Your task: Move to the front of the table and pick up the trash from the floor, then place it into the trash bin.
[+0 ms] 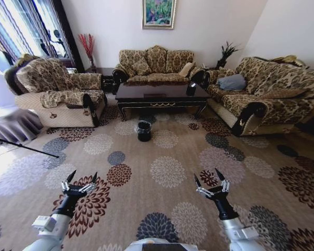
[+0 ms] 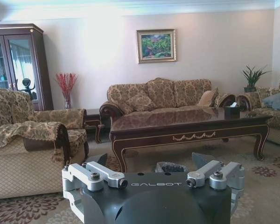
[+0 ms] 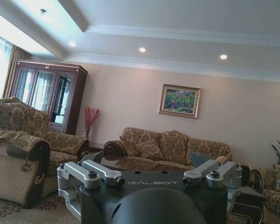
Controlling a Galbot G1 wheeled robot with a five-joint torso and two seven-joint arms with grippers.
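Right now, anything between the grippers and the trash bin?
Head view: bare patterned carpet between left gripper, right gripper and trash bin.

The word "GALBOT" stood in pale letters on the dark housing of the left gripper (image 2: pixel 149 164), seen from the left wrist. The same word stood on the housing of the right gripper (image 3: pixel 159 161), seen from the right wrist. Nothing else was readable.

Trash bin (image 1: pixel 144 130) on floor (image 1: pixel 167 172) before table (image 1: pixel 161 95); both claws spread
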